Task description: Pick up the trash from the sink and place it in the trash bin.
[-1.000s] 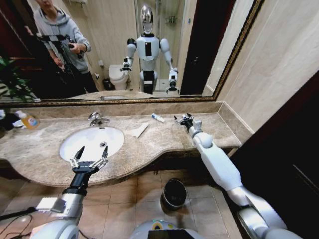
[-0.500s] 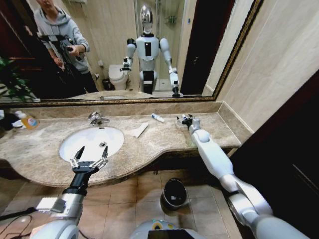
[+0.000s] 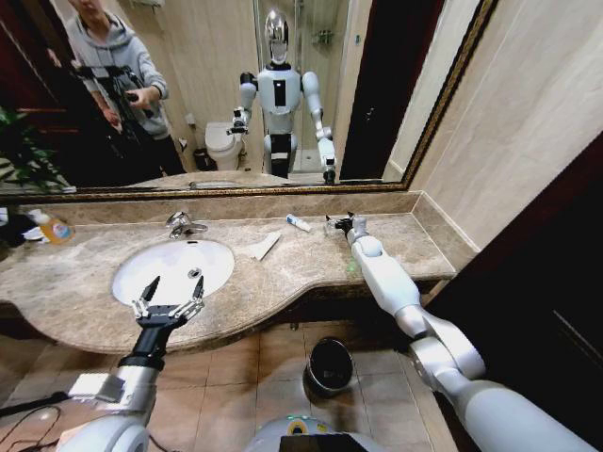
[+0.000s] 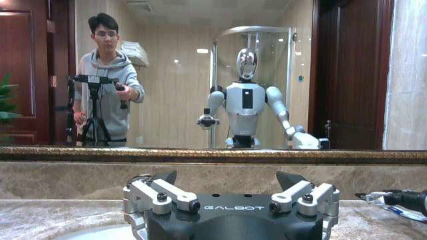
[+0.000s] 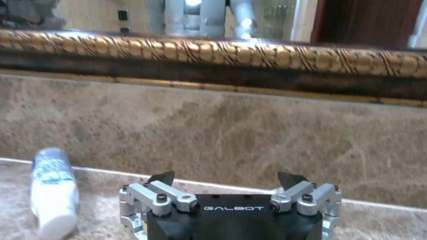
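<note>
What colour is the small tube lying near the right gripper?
The tube is white with blue markings, clearest in the right wrist view, beside the open right gripper.

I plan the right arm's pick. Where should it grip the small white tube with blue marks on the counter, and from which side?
Probably across the middle of the white tube, from above: it lies flat on the marble counter, beside the open right gripper.

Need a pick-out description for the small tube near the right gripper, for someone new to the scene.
Start at the sink and go right along the marble counter, past the folded white paper. The tube lies near the back wall, beside the open right gripper. Unlike the flat paper, it is round, white with blue marks.
</note>
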{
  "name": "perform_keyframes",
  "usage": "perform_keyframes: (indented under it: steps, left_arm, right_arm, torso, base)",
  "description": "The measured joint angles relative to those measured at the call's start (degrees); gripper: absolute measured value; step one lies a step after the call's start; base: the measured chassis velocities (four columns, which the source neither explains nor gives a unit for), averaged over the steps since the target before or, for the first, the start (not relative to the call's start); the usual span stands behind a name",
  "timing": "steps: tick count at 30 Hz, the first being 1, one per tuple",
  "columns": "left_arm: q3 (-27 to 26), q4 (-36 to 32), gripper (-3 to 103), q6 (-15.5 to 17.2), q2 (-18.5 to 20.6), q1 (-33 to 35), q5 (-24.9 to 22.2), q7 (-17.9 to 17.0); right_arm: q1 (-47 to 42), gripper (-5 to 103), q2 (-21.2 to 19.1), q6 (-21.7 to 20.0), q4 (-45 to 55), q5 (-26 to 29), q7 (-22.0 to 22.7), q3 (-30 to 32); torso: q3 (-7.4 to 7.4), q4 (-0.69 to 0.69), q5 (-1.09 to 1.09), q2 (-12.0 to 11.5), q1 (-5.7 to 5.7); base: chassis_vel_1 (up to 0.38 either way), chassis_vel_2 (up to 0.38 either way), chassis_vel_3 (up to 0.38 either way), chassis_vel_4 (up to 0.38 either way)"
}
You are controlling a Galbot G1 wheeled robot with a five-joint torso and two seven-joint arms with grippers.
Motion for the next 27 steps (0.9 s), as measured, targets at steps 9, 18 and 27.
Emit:
perform_keyframes:
  steps: [9,18,27]
  left_arm:
    - [0.0,0.0,100,0.0,0.0,0.0,0.0,0.0]
    - [0.0,0.0,100,0.0,0.0,0.0,0.0,0.0]
    - [0.0,0.0,100,0.0,0.0,0.0,0.0,0.0]
  right_arm:
    - [1.72,102,-0.02,1.21,-5.13,0.2,-0.03,0.71]
    - [1.89,72,-0.07,1.08,-6.67,0.99,0.19,0.93]
    - [1.59,39,-0.28,0.91,-6.57,1.01,0.51,1.01]
  torso:
    - [0.0,0.0,0.0,0.0,0.0]
    - [0.0,-0.01,0.0,0.01,0.0]
    - [0.0,-0.01,0.0,0.01,0.0]
  base:
    - [0.0,0.0,0.0,0.0]
    - [0.0,0.0,0.0,0.0]
    - [0.0,0.0,0.0,0.0]
